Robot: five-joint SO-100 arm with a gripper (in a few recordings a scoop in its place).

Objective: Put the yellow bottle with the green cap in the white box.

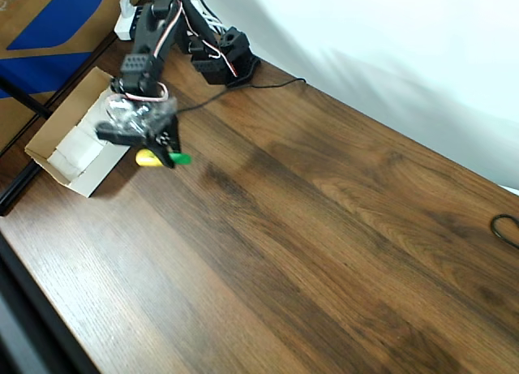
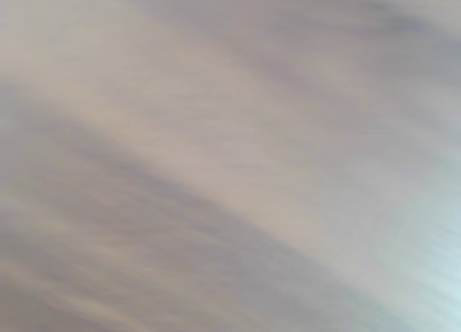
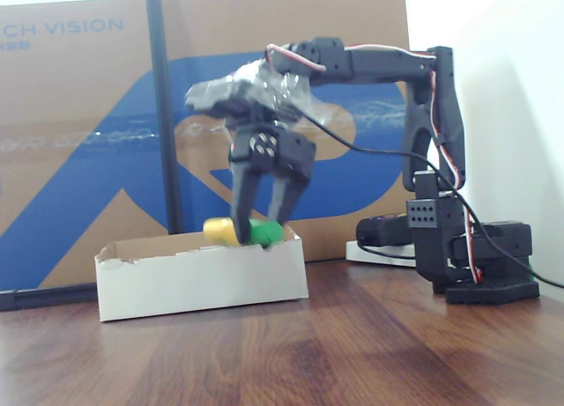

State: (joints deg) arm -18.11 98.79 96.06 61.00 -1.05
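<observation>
While gripped by the claw (image 3: 262, 214), the yellow bottle (image 3: 220, 231) hangs over the table beside the white box (image 3: 198, 283).

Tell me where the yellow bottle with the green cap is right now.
The yellow bottle with the green cap is held in the gripper, lying sideways; in the overhead view it sits at the white box's right edge, cap pointing right over the table.

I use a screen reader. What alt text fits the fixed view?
A black robot gripper holds a small yellow plastic bottle with a green cap level, just in front of a shallow white cardboard box on a wooden table.
</observation>
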